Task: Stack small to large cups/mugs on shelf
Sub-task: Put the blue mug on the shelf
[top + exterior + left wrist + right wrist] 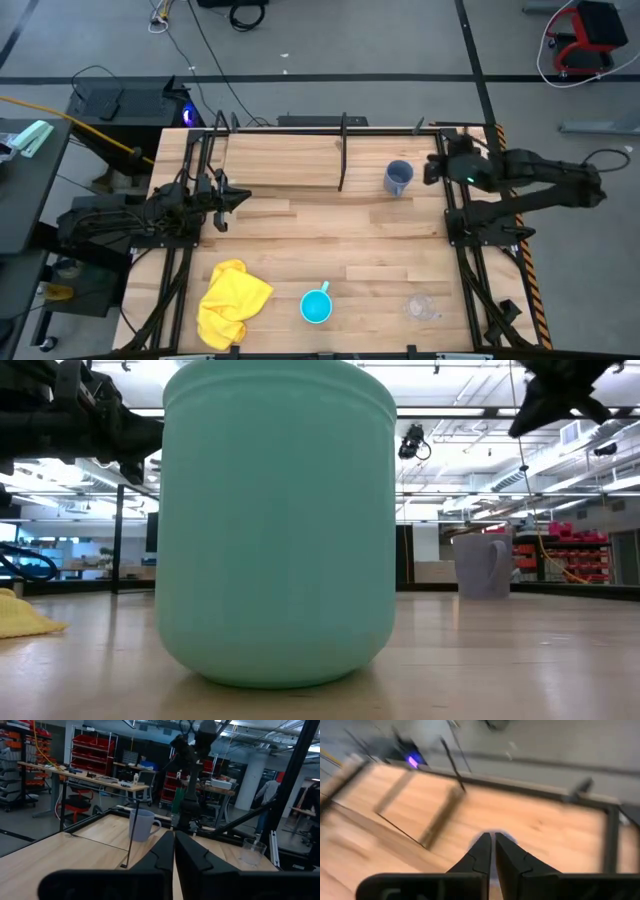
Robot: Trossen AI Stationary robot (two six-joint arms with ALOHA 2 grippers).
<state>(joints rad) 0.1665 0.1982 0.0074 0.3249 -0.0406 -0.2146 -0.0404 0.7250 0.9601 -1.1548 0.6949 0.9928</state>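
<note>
Mostly hidden, grey-blue mug (492, 836) behind right end effector (493, 851) (fingers together, empty).

I work in a robotics workshop. Beyond my wooden table (320, 225) stand red parts-bin racks (94, 753) and long workbenches (75, 775) loaded with tools and gear. The ceiling is open, with bare beams and strip lights (470, 405). The floor is grey concrete (330, 40) with cables (215, 65) trailing across it. A person (270, 795) stands far back among the benches.
</note>
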